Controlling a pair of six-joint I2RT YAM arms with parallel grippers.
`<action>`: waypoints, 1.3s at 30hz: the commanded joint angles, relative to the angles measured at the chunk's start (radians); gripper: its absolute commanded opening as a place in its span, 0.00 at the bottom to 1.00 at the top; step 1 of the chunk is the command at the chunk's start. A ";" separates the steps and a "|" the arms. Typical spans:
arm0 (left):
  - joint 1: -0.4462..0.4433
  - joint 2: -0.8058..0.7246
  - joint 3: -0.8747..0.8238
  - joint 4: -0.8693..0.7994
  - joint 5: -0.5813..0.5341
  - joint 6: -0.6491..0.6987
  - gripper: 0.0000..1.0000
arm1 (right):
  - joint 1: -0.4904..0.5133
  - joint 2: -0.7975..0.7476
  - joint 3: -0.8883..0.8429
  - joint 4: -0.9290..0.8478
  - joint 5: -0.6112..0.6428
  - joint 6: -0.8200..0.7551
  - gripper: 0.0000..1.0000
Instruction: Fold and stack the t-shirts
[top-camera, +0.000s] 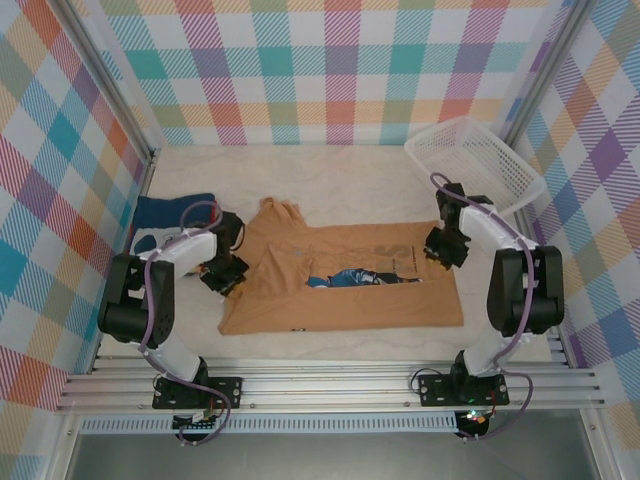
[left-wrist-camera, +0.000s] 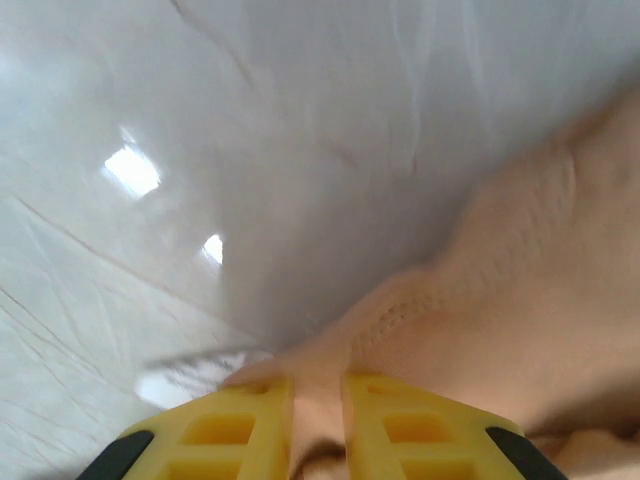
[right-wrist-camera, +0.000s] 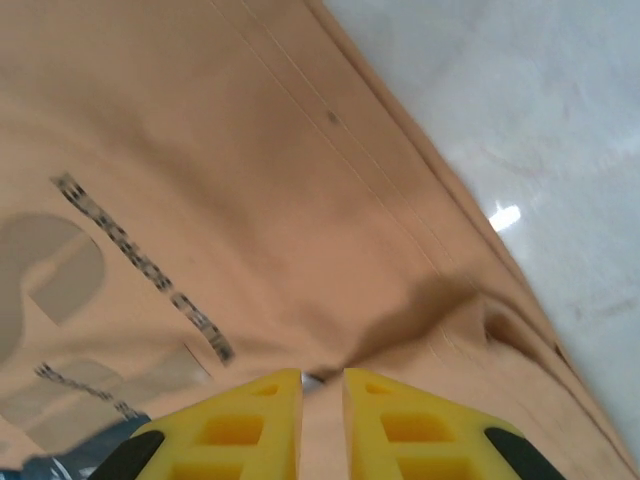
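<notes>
The tan-orange t-shirt (top-camera: 345, 285) lies spread in the middle of the table, partly folded, with its blue-and-white print showing in a gap. My left gripper (top-camera: 226, 277) is at the shirt's left edge, its yellow fingers (left-wrist-camera: 250, 420) part open over the tan-orange fabric (left-wrist-camera: 500, 290). My right gripper (top-camera: 440, 250) is at the shirt's upper right corner, its yellow fingers (right-wrist-camera: 265, 415) slightly apart above the tan-orange cloth (right-wrist-camera: 250, 180) near the hem. The navy blue t-shirt (top-camera: 165, 212) lies crumpled at the far left of the table, behind my left arm.
A white mesh basket (top-camera: 475, 160) stands tilted at the back right corner. Plaid walls close in the table on three sides. A metal rail frame (top-camera: 330, 385) runs along the near edge. Bare white table surface (top-camera: 340, 170) lies behind the shirt.
</notes>
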 joint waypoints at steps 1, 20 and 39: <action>0.050 -0.016 0.013 -0.031 -0.052 0.054 0.21 | -0.004 0.058 0.068 0.041 0.022 -0.035 0.18; -0.023 0.381 0.528 0.039 0.043 0.068 0.26 | 0.055 0.333 0.343 -0.013 0.083 -0.058 0.23; 0.063 0.347 0.497 -0.057 -0.080 0.156 0.33 | 0.151 0.284 0.181 -0.057 -0.008 0.015 0.24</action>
